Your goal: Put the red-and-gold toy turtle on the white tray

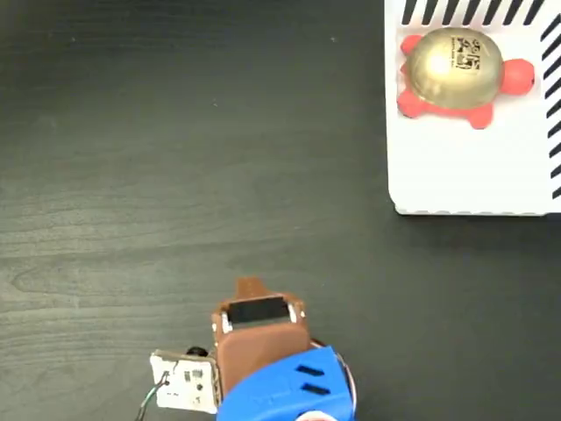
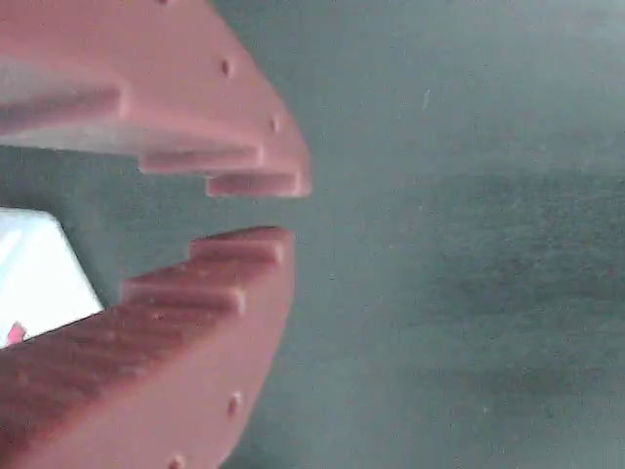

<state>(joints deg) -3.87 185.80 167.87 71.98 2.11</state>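
Fixed view: red-and-gold toy turtle [image 1: 458, 74] already lying on white tray [image 1: 473, 175], near its striped top edge; gripper [image 1: 250, 289] well apart, low over dark table [image 1: 175, 175]. Best simply to keep clear, no nudging. Wrist view only: gripper [image 2: 264, 210] jaws nearly closed, narrow gap, holding nothing.

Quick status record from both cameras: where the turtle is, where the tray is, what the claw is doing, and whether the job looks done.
turtle: toy turtle lies on the white tray, near its top edge in the fixed view, gold shell up
tray: upper right of the dark table, partly out of frame
claw: claw empty, tips slightly apart, nothing between them; arm at bottom centre of the fixed view, well away from the tray
contact: claw and turtle apart
task: looks done
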